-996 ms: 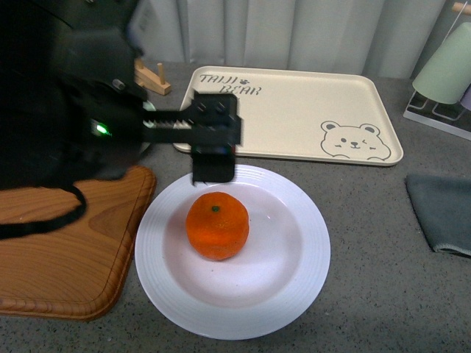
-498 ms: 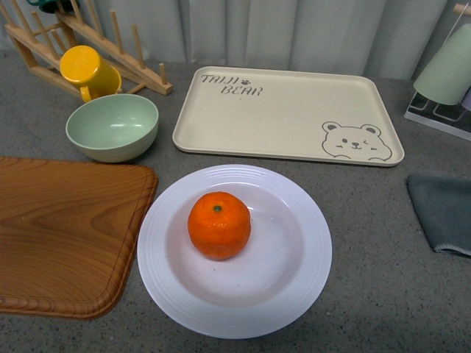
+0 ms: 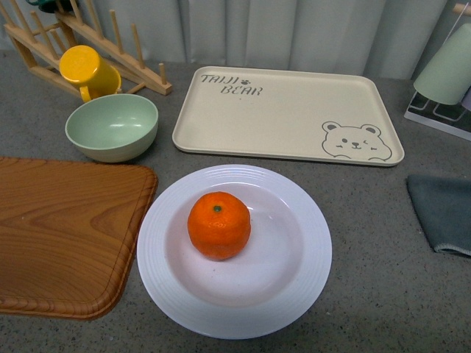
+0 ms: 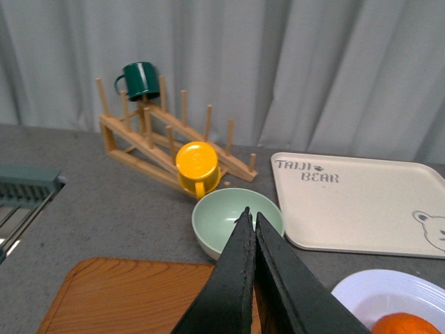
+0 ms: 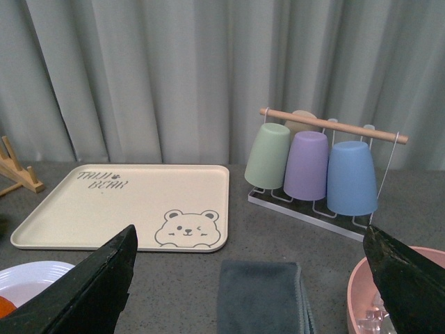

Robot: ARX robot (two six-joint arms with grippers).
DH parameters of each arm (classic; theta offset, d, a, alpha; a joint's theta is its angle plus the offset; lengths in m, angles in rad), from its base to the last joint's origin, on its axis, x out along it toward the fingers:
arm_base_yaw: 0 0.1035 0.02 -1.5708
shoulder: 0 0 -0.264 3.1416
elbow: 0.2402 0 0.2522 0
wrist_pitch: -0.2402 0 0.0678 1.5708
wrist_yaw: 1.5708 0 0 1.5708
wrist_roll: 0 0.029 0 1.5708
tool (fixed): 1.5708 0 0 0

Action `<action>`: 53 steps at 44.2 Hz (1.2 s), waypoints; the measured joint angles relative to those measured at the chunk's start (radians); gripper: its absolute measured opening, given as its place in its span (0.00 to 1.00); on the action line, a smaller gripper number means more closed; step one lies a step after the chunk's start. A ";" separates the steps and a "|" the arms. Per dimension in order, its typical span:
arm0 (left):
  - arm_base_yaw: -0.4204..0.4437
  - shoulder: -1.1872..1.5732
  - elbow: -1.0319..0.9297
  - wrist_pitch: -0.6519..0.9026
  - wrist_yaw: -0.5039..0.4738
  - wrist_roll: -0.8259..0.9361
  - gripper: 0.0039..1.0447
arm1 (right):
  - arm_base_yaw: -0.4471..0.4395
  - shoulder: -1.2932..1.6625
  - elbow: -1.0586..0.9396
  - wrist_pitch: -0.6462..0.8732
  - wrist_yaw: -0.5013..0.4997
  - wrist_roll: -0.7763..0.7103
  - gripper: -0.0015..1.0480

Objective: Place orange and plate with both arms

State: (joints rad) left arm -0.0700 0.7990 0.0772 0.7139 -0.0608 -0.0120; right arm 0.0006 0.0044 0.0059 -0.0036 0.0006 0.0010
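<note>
The grey table (image 3: 368,243) stood before pale curtains (image 3: 294,29) at its far edge. The orange (image 3: 218,225) sat in the plate (image 3: 294,294) by the near edge, between a wooden board (image 3: 66,235) at the left edge and a grey cloth (image 3: 445,209) at the right. The left wrist view alone showed the left gripper (image 4: 250,217), pinched together and empty. The right wrist view alone showed a pink bowl (image 5: 358,292) and the right gripper (image 5: 249,233), spread wide.

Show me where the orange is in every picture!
Front view: the orange sits in the middle of the white plate.
Left wrist view: only a sliver of orange at the picture's edge, on the plate.
Right wrist view: a tiny sliver in one corner, by the plate's rim.
Shared landmark: the bear tray shows in all three.
</note>
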 joint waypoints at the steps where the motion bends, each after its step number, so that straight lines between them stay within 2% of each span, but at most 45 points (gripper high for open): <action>1: 0.026 -0.020 -0.005 -0.014 0.042 0.003 0.04 | 0.000 0.000 0.000 0.000 0.000 0.000 0.91; 5: 0.067 -0.051 -0.050 0.006 0.054 0.004 0.04 | 0.000 0.000 0.000 0.000 0.001 0.000 0.91; 26: 0.068 -0.364 -0.058 -0.278 0.061 0.005 0.04 | 0.000 0.000 0.000 0.000 0.000 0.000 0.91; 53: 0.068 -0.606 -0.058 -0.518 0.061 0.005 0.04 | 0.000 0.000 0.000 0.000 0.000 0.000 0.91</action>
State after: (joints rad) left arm -0.0025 0.1928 0.0193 0.1963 0.0002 -0.0071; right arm 0.0006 0.0040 0.0059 -0.0036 0.0006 0.0010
